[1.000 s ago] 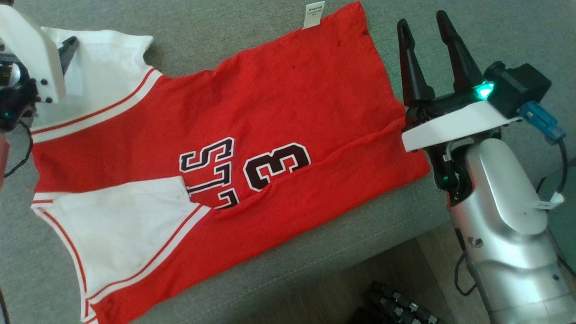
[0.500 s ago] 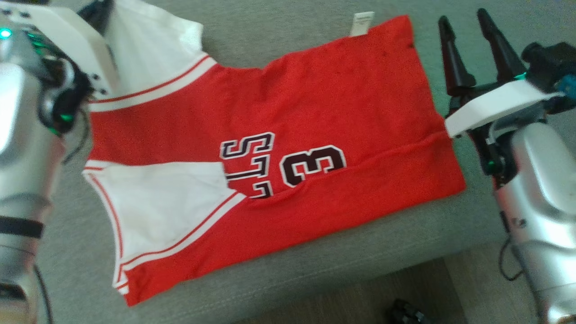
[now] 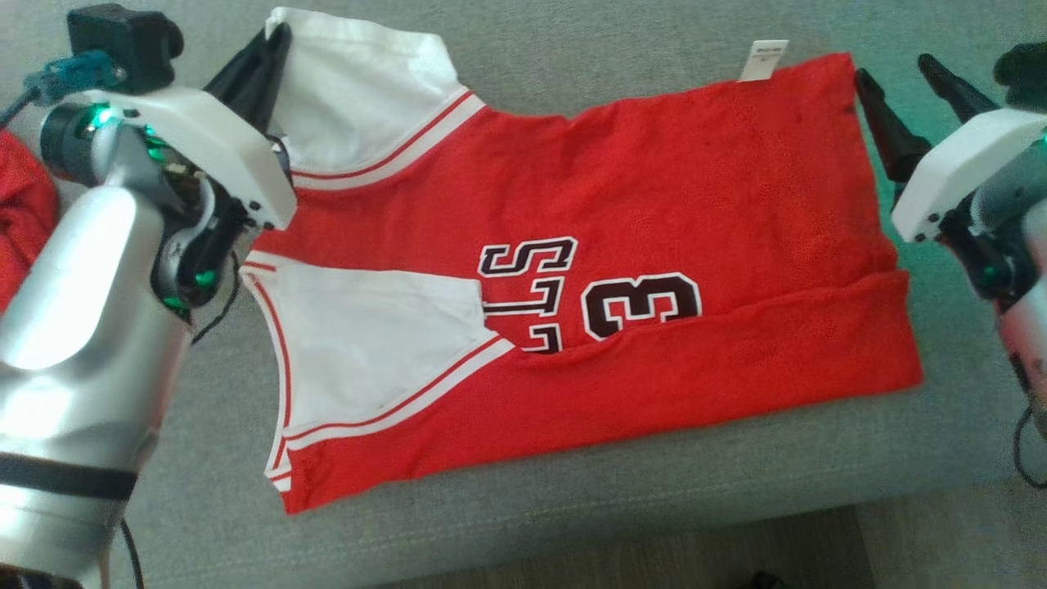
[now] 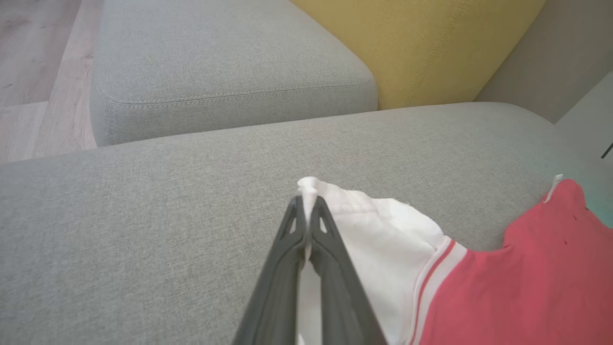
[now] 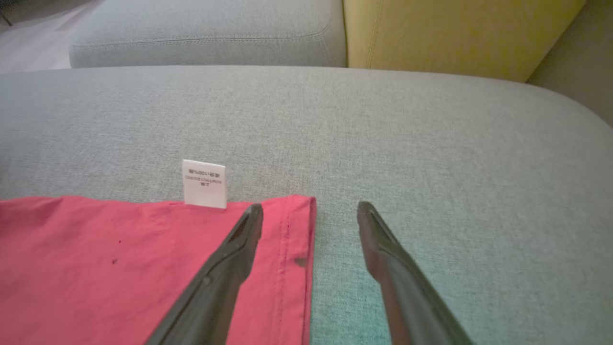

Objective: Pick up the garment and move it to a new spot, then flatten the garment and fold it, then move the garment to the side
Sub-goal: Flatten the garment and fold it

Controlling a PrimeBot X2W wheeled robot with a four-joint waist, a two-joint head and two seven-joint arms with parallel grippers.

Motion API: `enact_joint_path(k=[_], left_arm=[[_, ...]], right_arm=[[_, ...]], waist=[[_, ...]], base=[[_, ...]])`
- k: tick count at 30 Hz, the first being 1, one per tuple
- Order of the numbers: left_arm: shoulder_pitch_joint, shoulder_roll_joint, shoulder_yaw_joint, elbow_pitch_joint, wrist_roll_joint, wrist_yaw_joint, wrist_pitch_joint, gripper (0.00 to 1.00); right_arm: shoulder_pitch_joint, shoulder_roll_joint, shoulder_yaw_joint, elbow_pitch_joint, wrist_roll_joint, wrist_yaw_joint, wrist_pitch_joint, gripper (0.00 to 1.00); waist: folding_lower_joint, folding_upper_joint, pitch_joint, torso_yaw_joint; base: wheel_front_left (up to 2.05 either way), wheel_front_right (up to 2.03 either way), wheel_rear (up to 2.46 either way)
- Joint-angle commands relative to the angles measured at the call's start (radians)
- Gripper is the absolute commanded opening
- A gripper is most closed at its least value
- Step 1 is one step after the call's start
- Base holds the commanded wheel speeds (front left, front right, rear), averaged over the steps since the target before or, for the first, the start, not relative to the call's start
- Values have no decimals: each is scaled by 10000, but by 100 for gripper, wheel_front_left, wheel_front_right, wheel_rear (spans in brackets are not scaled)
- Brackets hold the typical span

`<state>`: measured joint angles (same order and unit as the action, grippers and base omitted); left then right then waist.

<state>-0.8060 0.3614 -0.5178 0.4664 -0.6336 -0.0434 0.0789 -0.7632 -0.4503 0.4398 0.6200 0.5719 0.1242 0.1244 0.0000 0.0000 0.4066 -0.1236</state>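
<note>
The garment [image 3: 654, 188] is a red jersey with white shoulder panels and a dark "3", spread flat on the grey sofa cushion [image 3: 123, 523]. My left gripper [image 3: 278, 37] sits at its far left corner, shut on the white shoulder fabric. The left wrist view shows the left gripper [image 4: 306, 203] pinching a peak of white cloth [image 4: 383, 230]. My right gripper [image 3: 891, 67] stands open at the garment's far right corner. In the right wrist view the right gripper [image 5: 310, 207] straddles the red hem edge [image 5: 119, 258], one finger over cloth and one over cushion.
A white care label [image 5: 204, 183] sticks out from the far hem. A yellow back cushion [image 4: 421, 43] and a second grey seat [image 4: 215, 57] lie beyond. Red cloth [image 3: 20, 204] shows at the left edge. Wooden floor [image 3: 654, 556] runs below the sofa's front edge.
My left gripper has shut on the white shoulder corner. The head camera has turned, so the whole picture has slid right. The garment lies as before and the right gripper stays open.
</note>
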Motion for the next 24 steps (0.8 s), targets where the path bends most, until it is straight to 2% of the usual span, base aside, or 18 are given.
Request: enact_joint_path(k=[1,5,18,19,20,21,24], left_arm=[[-195,376,317,-615,-53,103,18,0],[-117,337,270,-1068,-39,254,64,0],[-196,267,115,-1737,38,509,174,0],[-197,266,109,-1743,35,515,173,0],[-197,271,109,-1748,31,527,174,0],[-195,280,117,-1751,29,552,171,0],[-197,342,165,-1746,30,622,140,0]], right_arm=[[-308,-331,197,-11,300,65,136,100],[-672,-617,557,334,496,65,317,100],[-1411,-794,1392,1202,1456,65,1087,100],[-1419,-795,1455,1235,1581,65,1135,85],[-1437,-814,1528,1260,1674,65,1167,37],[-1464,-847,1594,1287,1728,65,1161,2],[-1568,-949,1733,1389,1724,65,868,0]], waist=[[0,0,83,141],[0,0,248,368],[0,0,685,684],[0,0,680,698],[0,0,679,706],[0,0,679,712],[0,0,675,718]], base=[[0,0,0],[0,0,0],[0,0,0],[0,0,0],[0,0,0],[0,0,0],[0,0,0]])
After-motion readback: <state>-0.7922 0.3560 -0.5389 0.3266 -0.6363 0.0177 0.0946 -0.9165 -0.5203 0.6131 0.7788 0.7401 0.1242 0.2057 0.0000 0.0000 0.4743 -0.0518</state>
